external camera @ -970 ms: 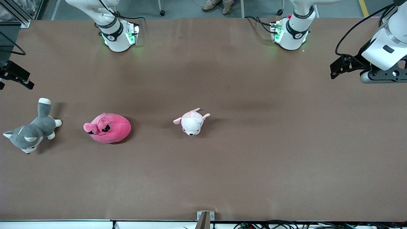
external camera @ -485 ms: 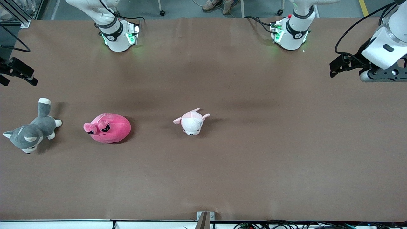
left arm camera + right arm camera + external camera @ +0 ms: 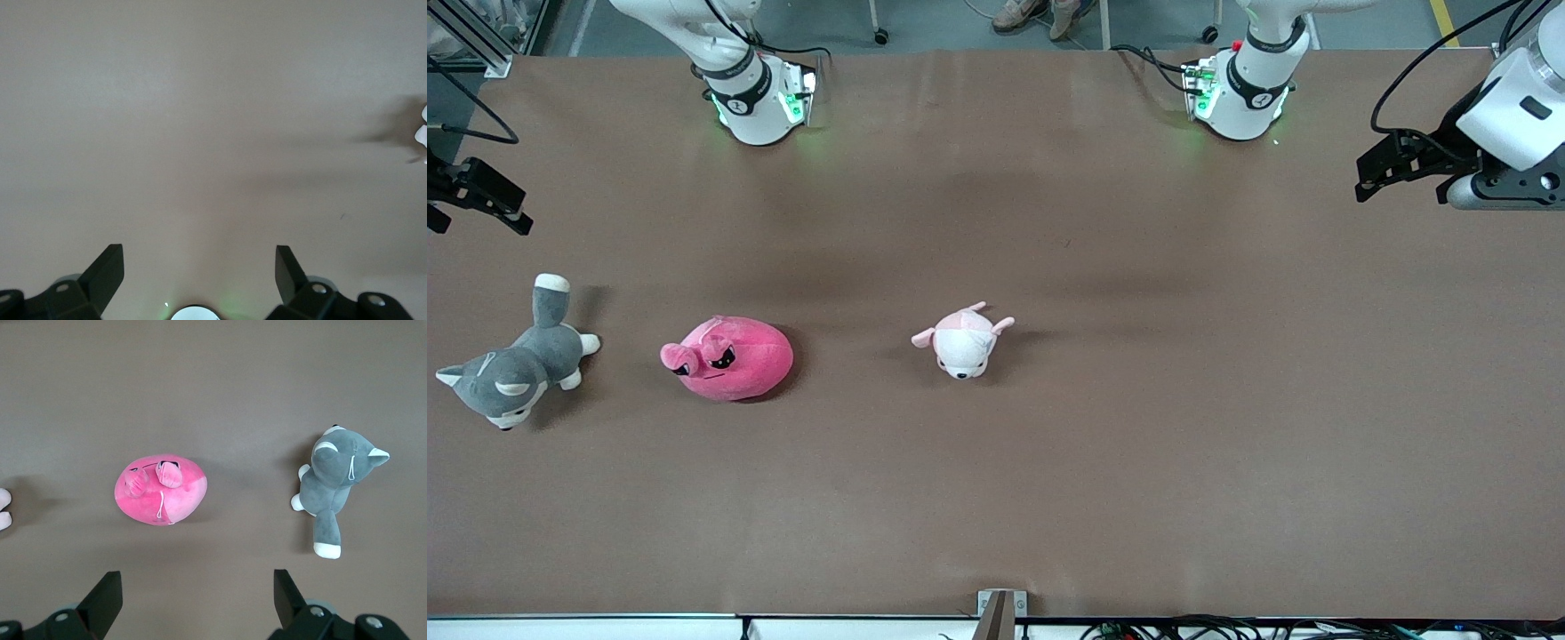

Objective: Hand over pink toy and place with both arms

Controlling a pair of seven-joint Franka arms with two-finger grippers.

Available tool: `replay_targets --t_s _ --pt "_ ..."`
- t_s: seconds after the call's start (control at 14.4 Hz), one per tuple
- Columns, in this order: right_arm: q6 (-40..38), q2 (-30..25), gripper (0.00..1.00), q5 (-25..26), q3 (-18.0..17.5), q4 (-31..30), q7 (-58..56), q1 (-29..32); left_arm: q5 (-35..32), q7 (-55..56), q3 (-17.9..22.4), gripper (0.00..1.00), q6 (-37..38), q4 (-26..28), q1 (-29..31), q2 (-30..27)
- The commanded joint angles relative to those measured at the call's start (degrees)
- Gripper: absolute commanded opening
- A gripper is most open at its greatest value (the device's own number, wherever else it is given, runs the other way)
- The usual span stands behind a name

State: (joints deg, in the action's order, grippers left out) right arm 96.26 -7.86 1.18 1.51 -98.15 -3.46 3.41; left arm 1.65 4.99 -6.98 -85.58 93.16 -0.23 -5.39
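Note:
The pink toy [image 3: 729, 358], a round hot-pink plush with angry black eyes, lies on the brown table [image 3: 1138, 400] toward the right arm's end. It also shows in the right wrist view [image 3: 163, 492]. My right gripper [image 3: 489, 200] hangs high over the table's edge at that end, open and empty [image 3: 198, 587], apart from the toy. My left gripper [image 3: 1383, 169] hangs high over the left arm's end of the table, open and empty [image 3: 200, 267], over bare tabletop.
A grey-and-white husky plush [image 3: 511, 369] lies beside the pink toy, closer to the table's end; it also shows in the right wrist view [image 3: 337, 487]. A pale pink-and-white puppy plush [image 3: 963, 340] lies near the table's middle.
Both grippers have shifted slightly toward the robots' bases. The toys have not moved.

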Motion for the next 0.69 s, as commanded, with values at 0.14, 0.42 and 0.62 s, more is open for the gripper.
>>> replay_targets --t_s 0.14,0.42,0.62 --pt "0.77 -1.98 1.0 1.2 -0.72 -2.05 0.38 0.54 0.28 -0.86 0.13 1.0 0.94 -1.93 0.23 0.12" --pt "0.77 -1.98 1.0 1.2 -0.72 -2.13 0.12 0.63 0.02 -0.51 0.22 1.0 1.38 -1.84 0.23 0.2" --pt "0.69 -1.98 1.0 1.2 -0.72 -2.05 0.2 0.63 0.02 -0.16 0.3 1.0 1.38 -1.93 0.15 0.56"
